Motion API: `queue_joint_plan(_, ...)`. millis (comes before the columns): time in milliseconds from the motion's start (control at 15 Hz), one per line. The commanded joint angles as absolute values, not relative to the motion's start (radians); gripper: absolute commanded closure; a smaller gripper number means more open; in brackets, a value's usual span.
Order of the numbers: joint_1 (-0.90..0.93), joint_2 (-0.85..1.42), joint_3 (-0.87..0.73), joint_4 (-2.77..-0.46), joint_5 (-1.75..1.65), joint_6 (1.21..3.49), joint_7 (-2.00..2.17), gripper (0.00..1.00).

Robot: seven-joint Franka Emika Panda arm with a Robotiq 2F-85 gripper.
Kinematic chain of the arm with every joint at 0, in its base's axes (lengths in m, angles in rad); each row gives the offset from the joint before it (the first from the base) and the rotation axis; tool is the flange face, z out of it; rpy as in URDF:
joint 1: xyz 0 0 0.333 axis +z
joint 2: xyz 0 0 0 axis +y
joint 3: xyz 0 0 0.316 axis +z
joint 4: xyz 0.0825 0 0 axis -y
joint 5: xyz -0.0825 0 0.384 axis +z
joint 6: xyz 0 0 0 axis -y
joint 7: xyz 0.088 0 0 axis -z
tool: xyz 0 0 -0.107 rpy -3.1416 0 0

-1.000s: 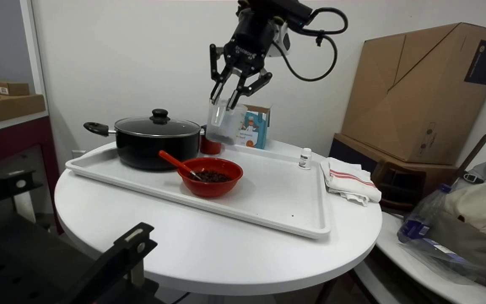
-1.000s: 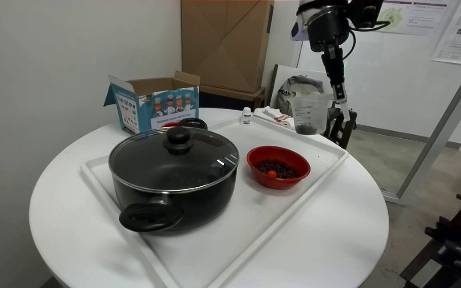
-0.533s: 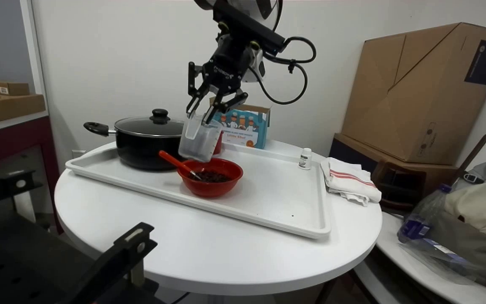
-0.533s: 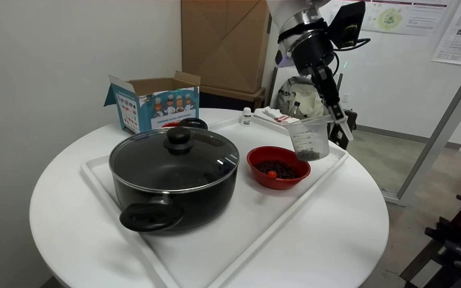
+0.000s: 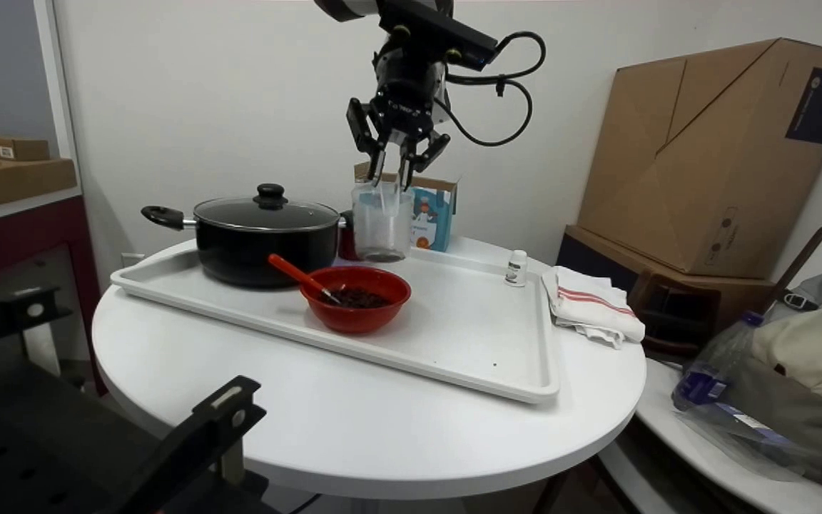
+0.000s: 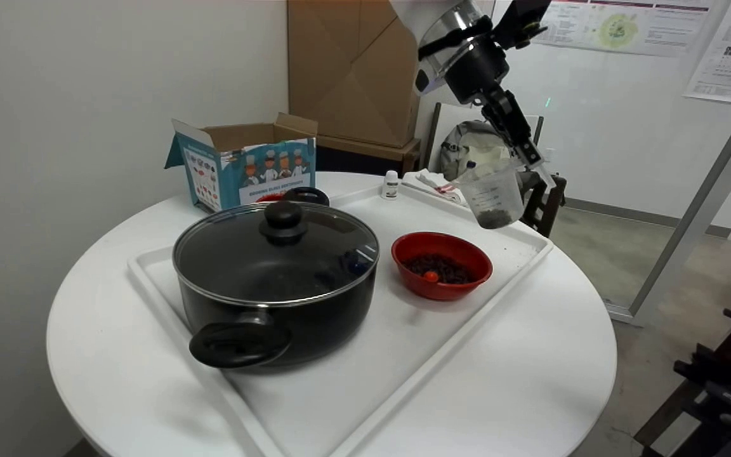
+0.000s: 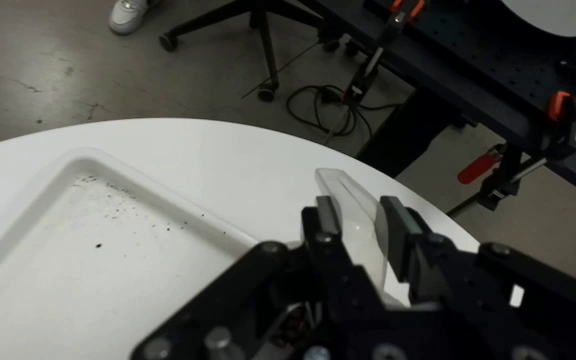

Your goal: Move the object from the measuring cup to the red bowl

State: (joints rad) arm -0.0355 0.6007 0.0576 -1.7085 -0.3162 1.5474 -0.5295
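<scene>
So the jaws are pinched on the handle [image 7: 360, 240] of the measuring cup [image 6: 489, 190], with just a handle-wide gap between them; the wrist view shows it best, right of center. The cup's up in the air, leaning a bit in an exterior view, sitting higher and further right in the frame than the red bowl [image 6: 435, 292] and clear of it. The stuff to move, a little heap of dark bits [image 6: 494, 219], is down at the bottom of the cup. More dark stuff [image 5: 364, 298] is in the bowl, along with a red-handled utensil [image 5: 291, 272] poking out to the upper left. Bowl's on a white tray [image 5: 468, 328] on the round tabletop [image 5: 382, 435], black lidded pot [image 5: 266, 253] left of it in both exterior views. Small white bottle [image 5: 516, 270] near the tray's upper right corner, folded towel [image 5: 589, 303] just beside it, to the right.
</scene>
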Motion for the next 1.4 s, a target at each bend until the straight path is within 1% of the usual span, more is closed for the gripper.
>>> queue_joint_plan(0, 0.013, 0.604, 0.079, -1.680, -0.426, 1.506, -0.599, 0.87)
queue_joint_plan(467, 0.090, 0.588, 0.109, -1.722, -0.597, 1.477, -0.747, 0.86)
queue_joint_plan(800, 0.135, 0.574, 0.110, -1.768, -0.765, 1.463, -0.749, 0.87)
queue_joint_plan(1333, 0.188, 0.539, 0.150, -1.965, -1.046, 1.487, -0.661, 0.87)
